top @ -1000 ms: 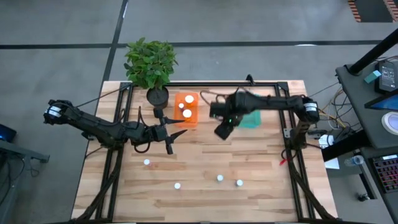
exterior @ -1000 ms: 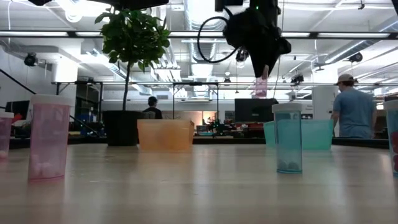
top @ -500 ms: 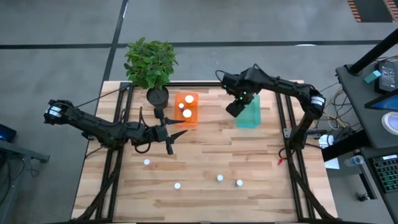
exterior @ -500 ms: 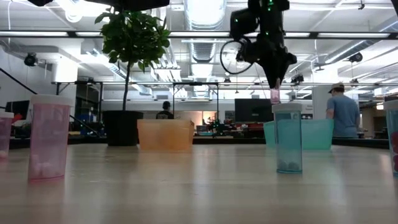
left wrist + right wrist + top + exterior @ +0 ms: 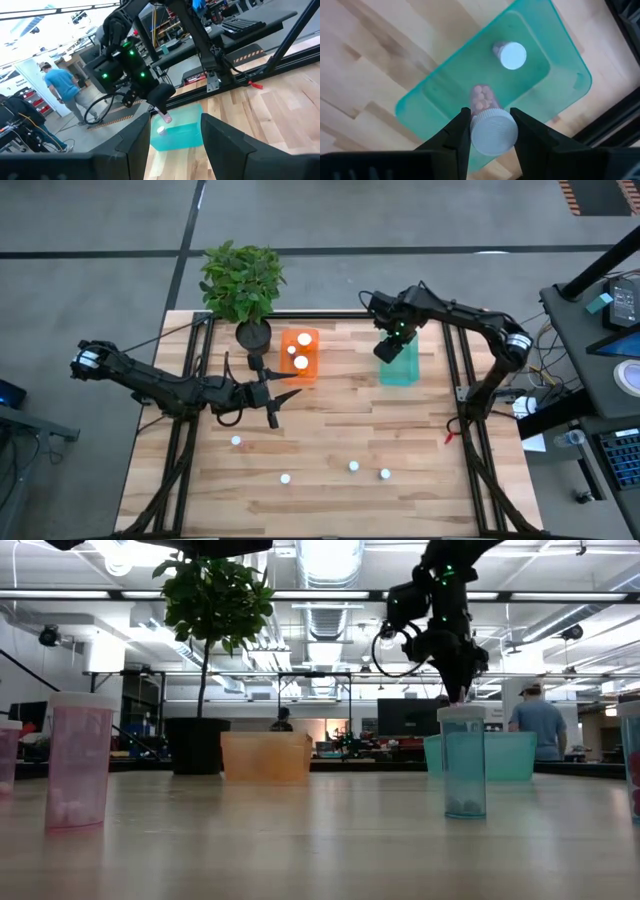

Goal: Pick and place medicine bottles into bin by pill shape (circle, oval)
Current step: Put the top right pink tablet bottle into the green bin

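— Wooden table [image 5: 400, 430], busy workshop hall behind. Noticed where the right gripper [image 5: 390, 348] hung?

— Hung right over the teal tub [image 5: 402, 373], at the table's far right. Clamped on a bottle [image 5: 493, 133], pinched across the body just under the white cap, with small, seemingly round pills visible through the clear wall.

— Anything in that tub already?

— Held one more bottle [image 5: 509, 55], standing on the tub floor. Spotted three others [image 5: 304, 340] in the orange tub [image 5: 314, 368], just beside the plant [image 5: 242, 280].

— And the left gripper [image 5: 275, 395]?

— Waited left of the table's middle, fingers spread, with nothing between them.

— Left to sort?

— Counted four loose bottles [image 5: 353, 467] along the near side, well apart from both tubs.

— Handling?

— Judged light, stiff plastic, smooth and probably slippery. Looked small enough to tip or roll at a nudge. Best taken squarely across the body below the cap, as gripped then, to keep from squirting out. Would likely bounce rather than break if let go low over the tub.
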Available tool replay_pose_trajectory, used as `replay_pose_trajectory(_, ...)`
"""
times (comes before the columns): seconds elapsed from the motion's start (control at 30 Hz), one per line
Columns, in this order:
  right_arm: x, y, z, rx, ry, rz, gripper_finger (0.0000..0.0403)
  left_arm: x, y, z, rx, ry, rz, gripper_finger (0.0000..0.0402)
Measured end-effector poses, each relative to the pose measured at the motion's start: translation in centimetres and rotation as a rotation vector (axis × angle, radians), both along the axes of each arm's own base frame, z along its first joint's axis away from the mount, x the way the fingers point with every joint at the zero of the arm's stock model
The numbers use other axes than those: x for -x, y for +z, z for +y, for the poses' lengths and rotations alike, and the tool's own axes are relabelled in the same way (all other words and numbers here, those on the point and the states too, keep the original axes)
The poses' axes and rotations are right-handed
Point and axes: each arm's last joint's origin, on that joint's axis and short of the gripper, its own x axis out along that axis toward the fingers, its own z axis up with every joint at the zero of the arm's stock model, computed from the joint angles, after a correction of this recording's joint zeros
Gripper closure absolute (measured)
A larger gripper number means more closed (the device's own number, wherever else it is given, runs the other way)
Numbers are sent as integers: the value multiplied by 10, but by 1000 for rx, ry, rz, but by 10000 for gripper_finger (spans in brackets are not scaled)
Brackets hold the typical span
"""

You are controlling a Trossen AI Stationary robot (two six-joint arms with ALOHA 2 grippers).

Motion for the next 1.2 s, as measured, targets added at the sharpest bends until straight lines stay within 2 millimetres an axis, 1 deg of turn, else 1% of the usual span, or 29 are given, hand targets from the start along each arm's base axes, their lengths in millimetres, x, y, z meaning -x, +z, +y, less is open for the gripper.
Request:
replay_pose_trajectory(0.23,21,-18,-5,-12,-39,17,288,0,0,0,0,0,0,244)
replay_pose_trajectory(0.37,28,-31,-10,-20,-39,28,285,0,0,0,0,0,0,244)
replay_pose_trajectory(0.57,31,-47,-18,11,-11,-10,288,0,0,0,-1,0,1,244)
replay_pose_trajectory(0.8,38,-63,-24,15,4,-12,287,0,0,0,-1,0,0,244)
replay_pose_trajectory(1.07,43,-81,-22,19,13,-16,283,0,0,0,-3,0,1,244)
replay_pose_trajectory(1.2,44,-85,-21,18,13,-14,285,0,0,0,-3,0,1,244)
